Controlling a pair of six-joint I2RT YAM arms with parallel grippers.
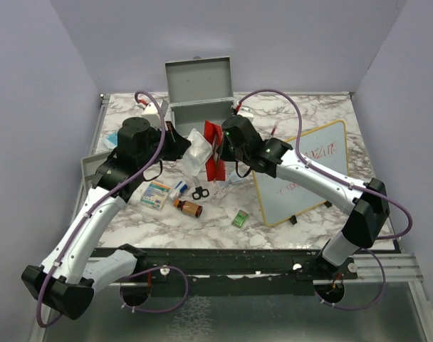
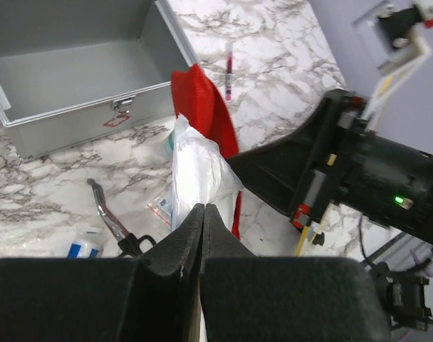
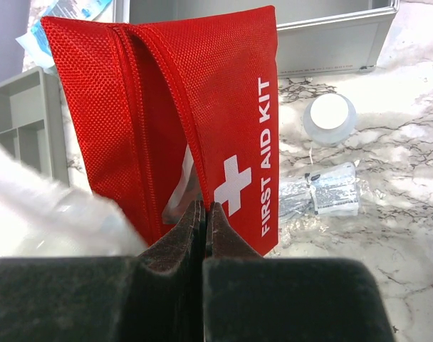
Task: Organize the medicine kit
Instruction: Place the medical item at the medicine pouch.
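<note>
- My left gripper (image 2: 204,210) is clenched on the lower edge of a white plastic packet (image 2: 195,167), which stands upright above the closed fingers.
- My right gripper (image 3: 204,206) is clamped on the mouth edge of a red first aid pouch (image 3: 202,100). The pouch hangs with its zip mouth gaping on the side facing the packet.
- Packet and pouch touch each other between the two wrists. I cannot tell whether any of the packet is inside the mouth.
- The medicine kit (image 1: 202,112) sits at the far middle of the table, lid thrown back and upright, just behind both grippers. What I can see of its inside looks bare.
- I judge the step in hand to be feeding the packet into the pouch, before the pouch goes into the kit.
- Next, I think the right side must hold the pouch steady with its mouth open. The left side then slides the packet in edge first and lets go only once it is seated.
- An amber bottle (image 1: 189,207), a small box (image 1: 156,194) and a green sachet (image 1: 239,218) lie loose on the marble, not yet sorted.
</note>
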